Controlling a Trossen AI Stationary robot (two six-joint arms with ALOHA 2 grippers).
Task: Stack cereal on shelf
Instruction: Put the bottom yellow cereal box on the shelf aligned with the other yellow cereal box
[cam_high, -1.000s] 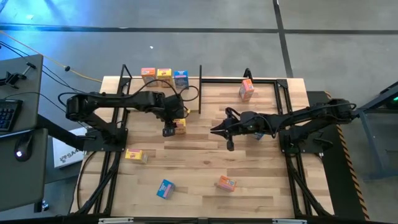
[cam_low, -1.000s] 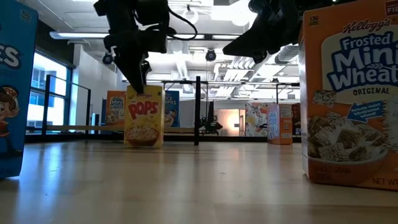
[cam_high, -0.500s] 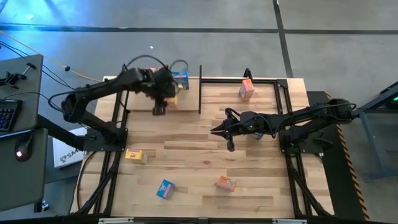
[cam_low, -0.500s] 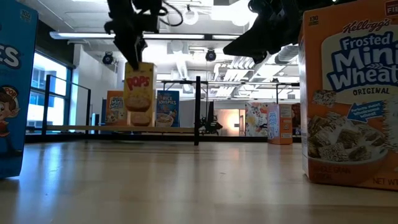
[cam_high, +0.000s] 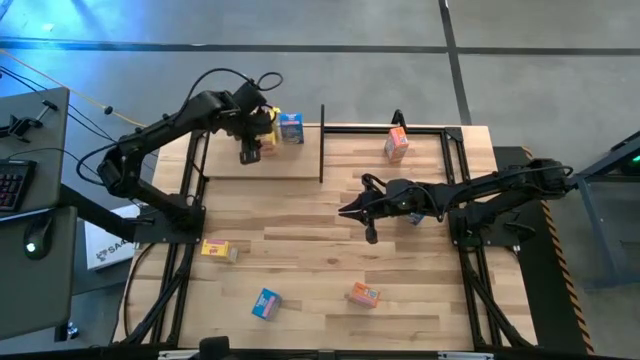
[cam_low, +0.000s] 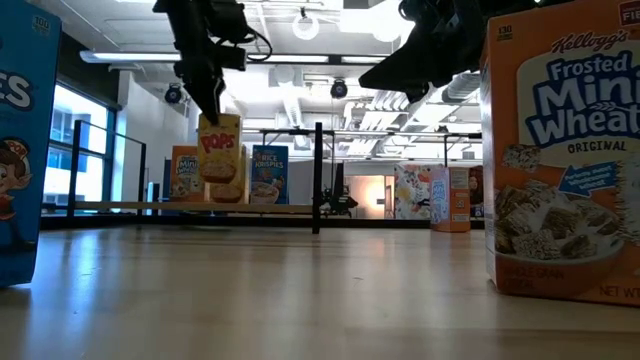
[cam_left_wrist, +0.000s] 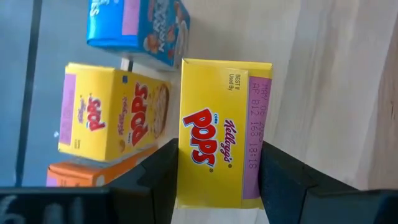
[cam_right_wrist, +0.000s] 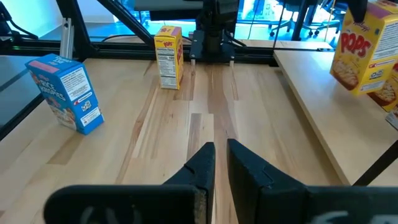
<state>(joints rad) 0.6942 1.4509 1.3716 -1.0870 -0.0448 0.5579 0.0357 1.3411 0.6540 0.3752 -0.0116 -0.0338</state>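
The yellow Corn Pops box (cam_left_wrist: 221, 134) hangs clamped in the left gripper (cam_left_wrist: 214, 180) above the shelf board (cam_high: 290, 165), at the table's 11 o'clock, hiding most of a second Pops box (cam_low: 238, 172) standing behind. The right gripper (cam_right_wrist: 221, 155), fingers together, hovers mid-table.

The high camera looks straight down on the whole table (cam_high: 330, 250). The low one sits at tabletop height, facing the shelf (cam_low: 318, 178) at the far end. The 2 wrist cameras peer close past their own fingers; all 4 views share the yellow box (cam_left_wrist: 221, 134).
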